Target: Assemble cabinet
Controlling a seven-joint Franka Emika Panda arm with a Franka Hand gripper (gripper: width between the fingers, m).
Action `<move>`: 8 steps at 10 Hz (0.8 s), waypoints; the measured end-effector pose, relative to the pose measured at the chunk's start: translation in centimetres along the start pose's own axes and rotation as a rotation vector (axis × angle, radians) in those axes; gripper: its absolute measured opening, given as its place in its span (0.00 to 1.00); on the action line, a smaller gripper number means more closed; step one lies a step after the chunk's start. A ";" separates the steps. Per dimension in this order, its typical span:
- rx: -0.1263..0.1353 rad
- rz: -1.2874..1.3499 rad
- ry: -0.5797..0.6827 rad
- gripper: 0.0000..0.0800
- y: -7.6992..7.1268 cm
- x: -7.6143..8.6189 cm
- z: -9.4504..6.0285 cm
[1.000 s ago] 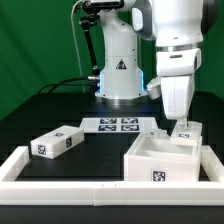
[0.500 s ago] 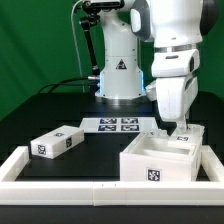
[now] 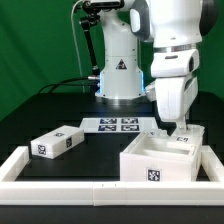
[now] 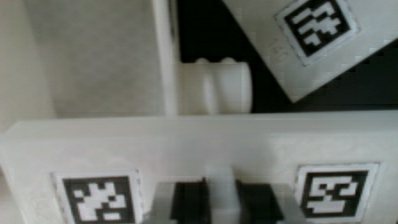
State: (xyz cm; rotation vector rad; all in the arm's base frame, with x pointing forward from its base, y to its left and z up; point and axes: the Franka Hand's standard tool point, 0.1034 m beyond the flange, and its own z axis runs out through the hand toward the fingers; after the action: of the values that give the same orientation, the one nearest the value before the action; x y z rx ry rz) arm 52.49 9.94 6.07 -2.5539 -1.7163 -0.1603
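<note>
The cabinet's open box body [image 3: 158, 162] stands at the exterior view's front right. A white tagged panel [image 3: 186, 140] rests at its far right edge. My gripper [image 3: 181, 127] reaches straight down onto that panel. In the wrist view the two black fingers [image 4: 187, 203] stand close together with a thin light strip between them, and the gripper [image 4: 217, 203] sits on the panel [image 4: 178, 150], between its two tags. It looks shut on the panel. A small tagged block [image 3: 57, 142] lies apart at the exterior view's left.
The marker board [image 3: 118, 124] lies flat in the middle, in front of the robot base. A long white border rail [image 3: 60, 170] runs along the front. In the wrist view another tagged white piece [image 4: 311, 40] and a white ribbed peg [image 4: 217, 90] lie beyond the panel.
Over the first half second my gripper shifted a little toward the exterior view's front and the panel's tag moved slightly lower. Since then nothing has visibly moved.
</note>
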 end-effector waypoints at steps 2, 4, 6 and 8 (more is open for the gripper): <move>-0.010 -0.018 0.008 0.09 2.1 -0.1 0.0; -0.017 -0.018 0.016 0.09 3.6 -0.1 -0.1; -0.020 -0.045 0.022 0.09 5.3 0.1 0.1; -0.011 -0.075 0.021 0.09 6.3 0.2 0.1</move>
State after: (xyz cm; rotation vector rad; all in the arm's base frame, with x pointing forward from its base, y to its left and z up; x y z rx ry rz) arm 58.41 7.73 6.02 -2.4879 -1.8098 -0.1998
